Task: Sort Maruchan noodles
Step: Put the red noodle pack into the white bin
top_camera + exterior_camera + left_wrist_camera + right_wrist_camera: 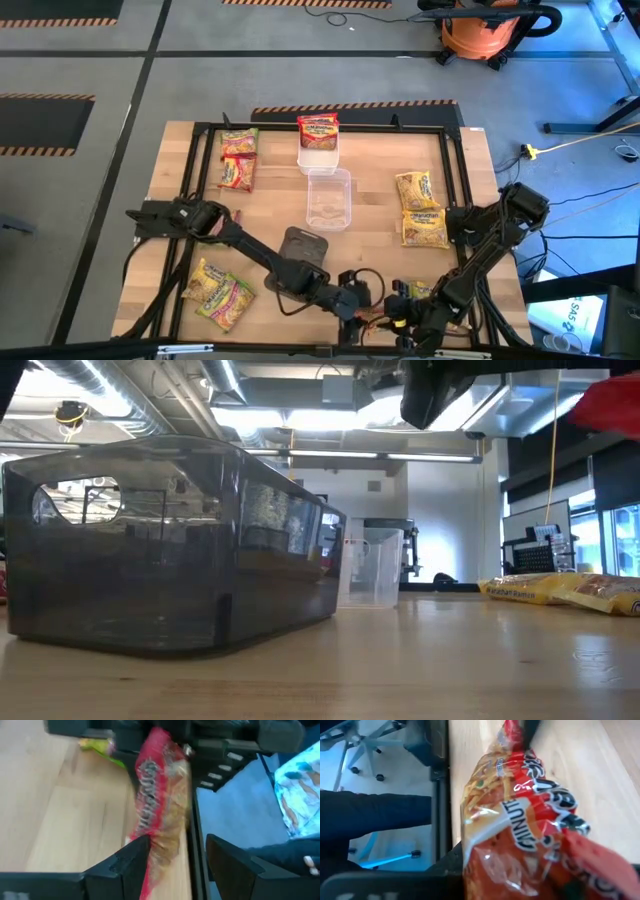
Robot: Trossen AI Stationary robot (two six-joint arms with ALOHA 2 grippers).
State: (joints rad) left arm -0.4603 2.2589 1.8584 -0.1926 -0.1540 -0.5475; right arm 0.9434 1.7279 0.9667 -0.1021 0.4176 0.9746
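A red-orange noodle packet (160,805) hangs in the air over the table's near edge, between my two grippers. My right gripper (405,300) is shut on one end of it. My left gripper (175,865) is open, with a finger on either side of the packet's other end. The packet fills the right wrist view (530,830) and shows red at the top right of the low view (610,405). Other noodle packets lie flat on the table: green-and-pink and red ones (238,160) far left, yellow ones (420,210) right, a mixed pair (218,290) near left, and a red one (318,130) on a white tray. My left gripper has the packet's lower end (150,870) lying against one open finger (127,862). I cannot tell whether they touch. My right gripper holds the packet by its far end (162,742), seen in the left wrist view. In its own view the packet hides the fingers. The packet is lifted clear of the table and stretches away from the hold toward my left gripper.
A clear tray (328,198) stands mid-table and a dark tray (305,245) lies under my left arm; it looms large in the low view (170,550). A black frame (455,180) rims the table. A person's dark sleeve (375,815) shows beyond the near edge.
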